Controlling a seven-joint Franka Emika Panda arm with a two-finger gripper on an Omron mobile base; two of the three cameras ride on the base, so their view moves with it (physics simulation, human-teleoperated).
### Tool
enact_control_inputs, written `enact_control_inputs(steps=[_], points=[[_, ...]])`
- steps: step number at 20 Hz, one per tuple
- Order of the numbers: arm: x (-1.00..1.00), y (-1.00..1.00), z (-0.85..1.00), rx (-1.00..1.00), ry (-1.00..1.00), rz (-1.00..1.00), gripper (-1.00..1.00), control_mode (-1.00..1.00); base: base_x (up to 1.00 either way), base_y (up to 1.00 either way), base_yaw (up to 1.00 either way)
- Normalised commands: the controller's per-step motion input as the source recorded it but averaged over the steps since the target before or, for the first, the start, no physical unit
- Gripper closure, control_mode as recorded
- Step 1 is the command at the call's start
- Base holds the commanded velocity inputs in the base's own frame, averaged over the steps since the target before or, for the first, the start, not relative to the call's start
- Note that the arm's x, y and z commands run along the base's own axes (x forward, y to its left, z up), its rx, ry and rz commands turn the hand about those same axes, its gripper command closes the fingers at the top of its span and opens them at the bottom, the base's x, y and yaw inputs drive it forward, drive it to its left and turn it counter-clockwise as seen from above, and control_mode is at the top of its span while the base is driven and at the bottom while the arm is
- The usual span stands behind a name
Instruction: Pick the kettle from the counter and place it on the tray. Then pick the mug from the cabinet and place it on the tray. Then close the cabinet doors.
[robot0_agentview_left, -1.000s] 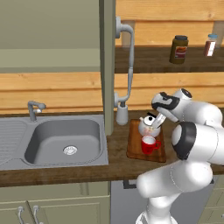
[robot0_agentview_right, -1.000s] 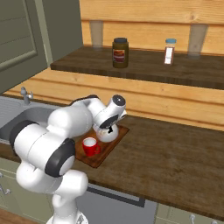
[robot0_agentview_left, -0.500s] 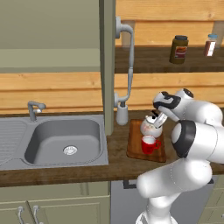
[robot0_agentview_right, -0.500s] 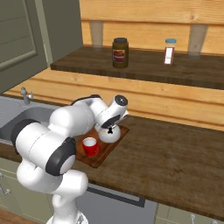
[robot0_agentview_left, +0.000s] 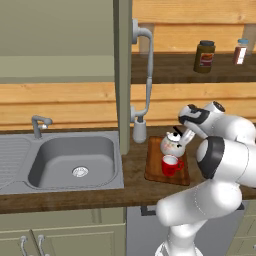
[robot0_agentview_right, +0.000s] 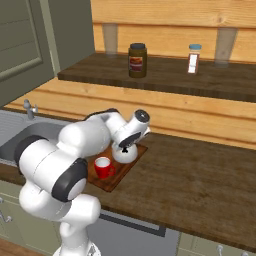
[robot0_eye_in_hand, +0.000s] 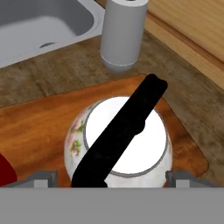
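Kettle (robot0_eye_in_hand: 118, 144) sits at the tray's back end, mug (robot0_agentview_left: 171, 165) beside.

The white arm's two-finger gripper (robot0_agentview_right: 128, 145) has slid a little toward the right of the right base view. It still sits above the small squat silvery-white kettle (robot0_agentview_right: 125, 155). In the left base view the hand sits slightly further right and higher than before, its fingers just beside the kettle's dark handle (robot0_agentview_left: 175, 134).
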Motion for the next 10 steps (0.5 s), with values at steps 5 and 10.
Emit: enact_control_inputs(steps=[5,10], points=[[-0.15,-0.15,0.22,0.01,0.00,-0.03,-1.00,-1.00,0.00,0.00,0.00],[-0.36,-0.01,0.48,0.00,-0.06,-0.15,-1.00,-1.00,0.00,0.00,0.00]])
